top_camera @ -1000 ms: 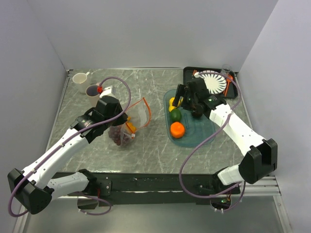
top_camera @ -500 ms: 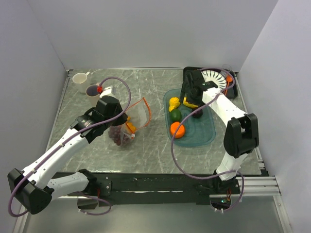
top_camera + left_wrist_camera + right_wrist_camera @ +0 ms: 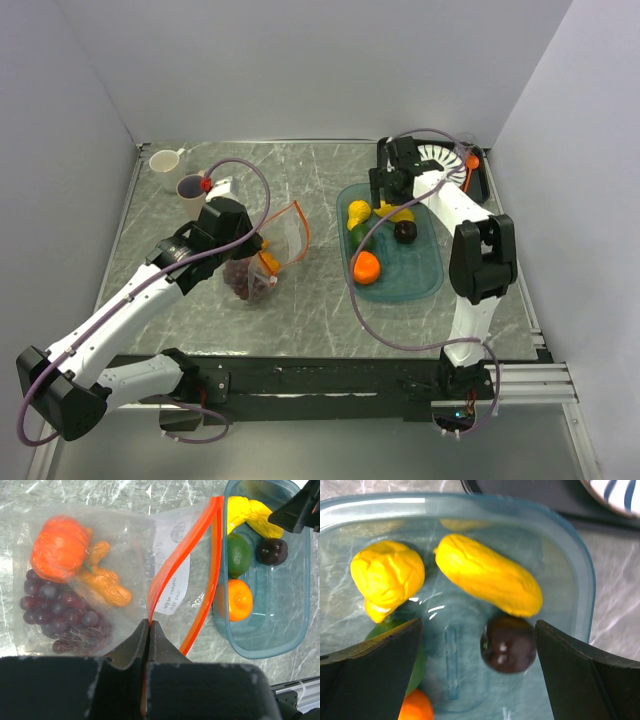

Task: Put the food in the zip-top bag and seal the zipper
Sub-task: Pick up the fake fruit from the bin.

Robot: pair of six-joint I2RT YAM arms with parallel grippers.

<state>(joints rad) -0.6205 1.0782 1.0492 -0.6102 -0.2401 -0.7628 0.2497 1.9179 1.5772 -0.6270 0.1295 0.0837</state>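
Five food pieces point(image 3: 235, 600) sit in the teal tray point(image 3: 586, 580), right of centre on the worktop point(image 3: 300, 310). The zip-top bag point(image 3: 125, 535) lies to its left, already holding grapes point(image 3: 60, 610) and orange pieces. The left claw point(image 3: 150, 630) is pinched tight on the zipper point(image 3: 185, 550) midway along one side, propping the mouth open. The right claw point(image 3: 477, 647) hangs spread wide and empty over the tray's far end, above the long yellow piece point(image 3: 490, 582) and the dark piece point(image 3: 509, 645). Closing here risks catching both or squirting a smooth piece aside, and the floppy mouth may sag shut. Since a second ago, the right claw has come down lower over the far end.
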